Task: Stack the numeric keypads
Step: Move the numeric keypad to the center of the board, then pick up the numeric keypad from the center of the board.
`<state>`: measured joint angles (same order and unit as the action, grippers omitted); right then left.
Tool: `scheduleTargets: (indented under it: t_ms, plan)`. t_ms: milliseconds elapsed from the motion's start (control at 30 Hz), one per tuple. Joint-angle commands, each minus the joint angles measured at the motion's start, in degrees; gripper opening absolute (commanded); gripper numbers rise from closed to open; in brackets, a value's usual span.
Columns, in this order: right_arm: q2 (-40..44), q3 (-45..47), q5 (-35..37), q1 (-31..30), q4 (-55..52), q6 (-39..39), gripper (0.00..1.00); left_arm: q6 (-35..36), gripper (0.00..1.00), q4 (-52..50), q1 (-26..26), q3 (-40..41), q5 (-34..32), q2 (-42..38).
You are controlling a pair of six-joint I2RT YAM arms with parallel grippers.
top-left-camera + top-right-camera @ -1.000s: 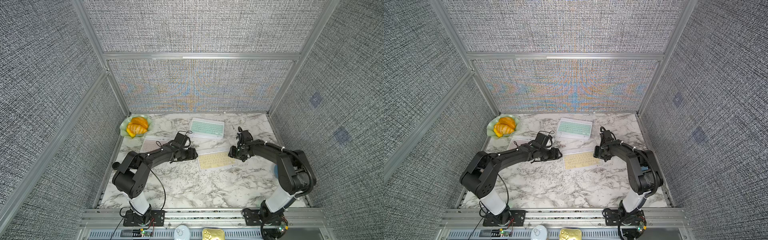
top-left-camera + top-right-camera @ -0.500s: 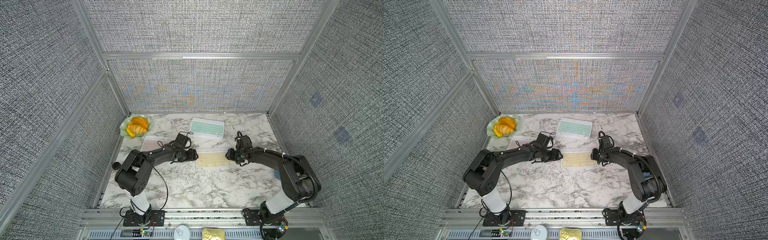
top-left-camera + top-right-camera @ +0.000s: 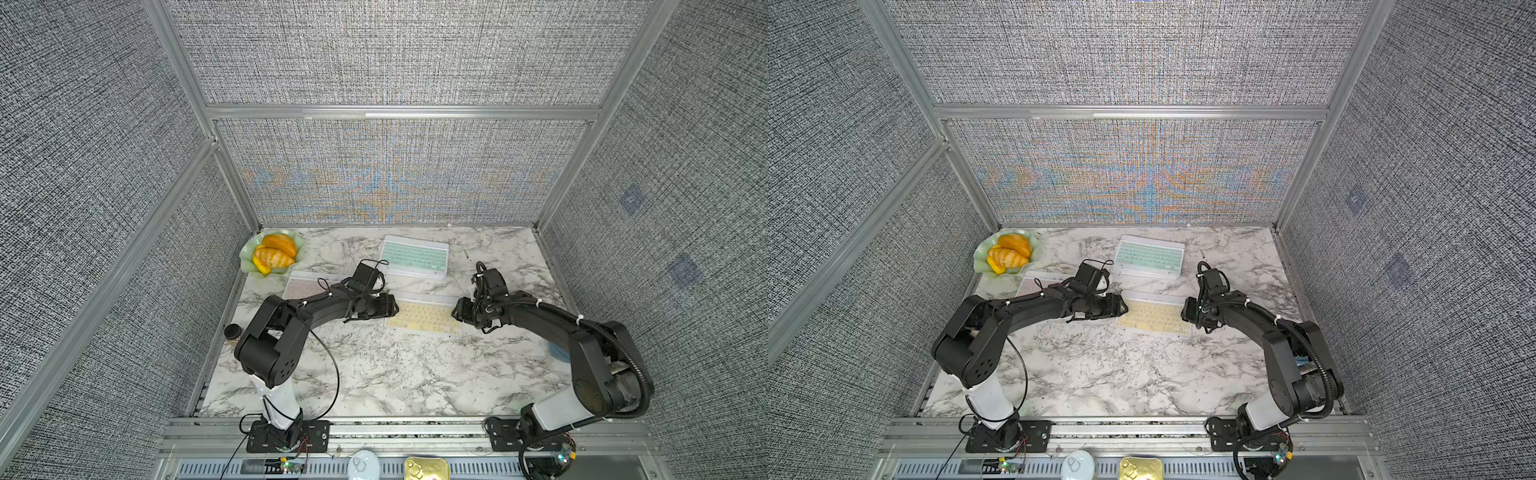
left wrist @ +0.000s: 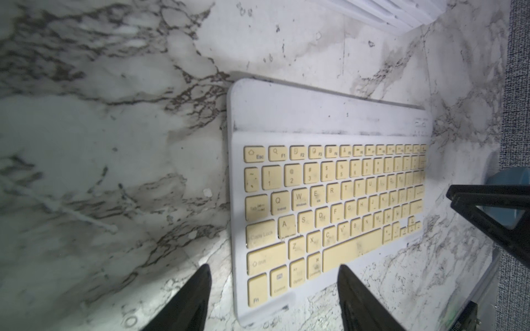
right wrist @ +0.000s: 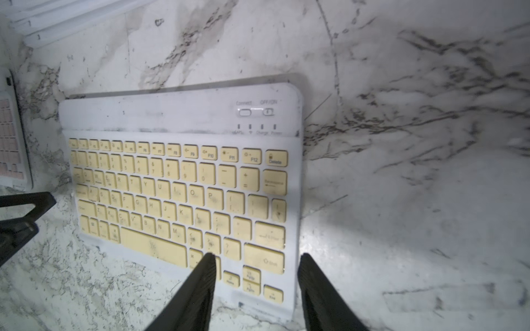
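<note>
The yellow keypad (image 3: pixel 423 318) lies flat in the middle of the table (image 3: pixel 374 374), just short of the mint-green keypad (image 3: pixel 415 257) that tops the pile at the back. The left jaws and the right jaws stand apart, each straddling one short edge and clamped on nothing. A clean lift probably means closing both ends together on the thin frame, rising level, then lowering it square onto the pile.

Top views: mounted high above the 6 o'clock edge, looked down toward 12 over the whole counter (image 3: pixel 374 374), far. Wrist views: near, low, faced inward from 9 and 3 o'clock; both shared the yellow keypad (image 4: pixel 329 120).
</note>
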<state>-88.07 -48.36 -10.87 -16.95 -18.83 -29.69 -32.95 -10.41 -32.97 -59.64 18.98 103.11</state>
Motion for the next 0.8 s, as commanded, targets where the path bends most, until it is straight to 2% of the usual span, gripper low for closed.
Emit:
scheduleTargets:
  t_ms: [0,267,767]
  plan:
    - [-0.9,-0.07,-0.36,0.88,-1.21,0.58,0.51,1.57,0.7,-0.8,0.0,-1.34,-1.05,1.39]
    - [-3.58,0.09,-0.99,1.3,1.3,-0.26,0.51,2.63,0.7,-1.46,-0.08,-4.13,0.0,4.35]
    - [-4.31,2.01,-1.99,1.39,4.87,-2.95,0.51,2.06,0.7,-1.66,-0.74,-4.52,1.75,6.34]
